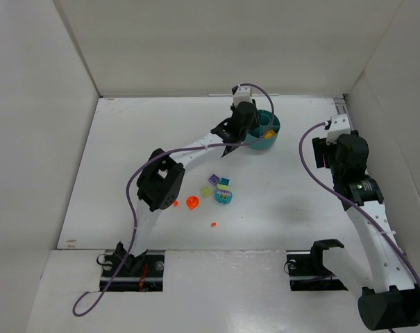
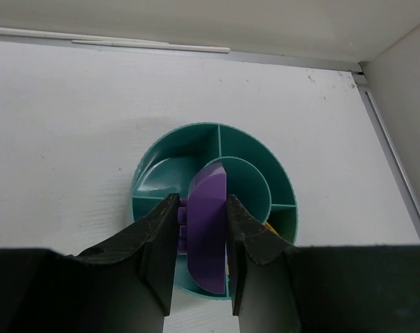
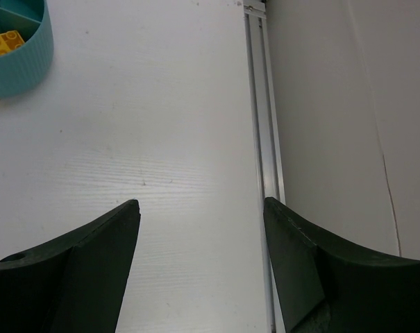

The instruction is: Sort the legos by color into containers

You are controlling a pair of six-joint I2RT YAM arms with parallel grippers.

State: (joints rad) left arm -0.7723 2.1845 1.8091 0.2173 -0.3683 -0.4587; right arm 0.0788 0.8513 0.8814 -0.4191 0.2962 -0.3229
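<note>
Along the far and side edges of the white table [image 1: 126,173], we see upright white walls closing it in, and a metal rail [image 3: 262,139] runs along the foot of the right wall [image 3: 334,104]. The widest bare stretch lies on the left half of the table and between the tub and the right arm.

Toward the far edge, right of centre, sits the teal tub [image 2: 251,149], with bare surface all round it. The left gripper [image 2: 203,201] hangs directly over the tub, its fingers [image 2: 161,236] clamped on the studded face and the opposite face of a purple piece [image 2: 208,229], which stands on edge above the central ring and the near wedges.

The right gripper [image 3: 201,208] hovers over bare table near the rail, its fingers spread wide and holding nothing. At the upper left of its wrist view, we see the tub's ribbed wall and a yellow brick [image 3: 5,43] lying in one wedge.

Mid-table, well apart from the tub, the loose legos [image 1: 220,189] lie in a small cluster. An orange-red piece [image 1: 192,202] sits just to their left and a tiny orange bit [image 1: 213,225] lies nearer the arm bases.
</note>
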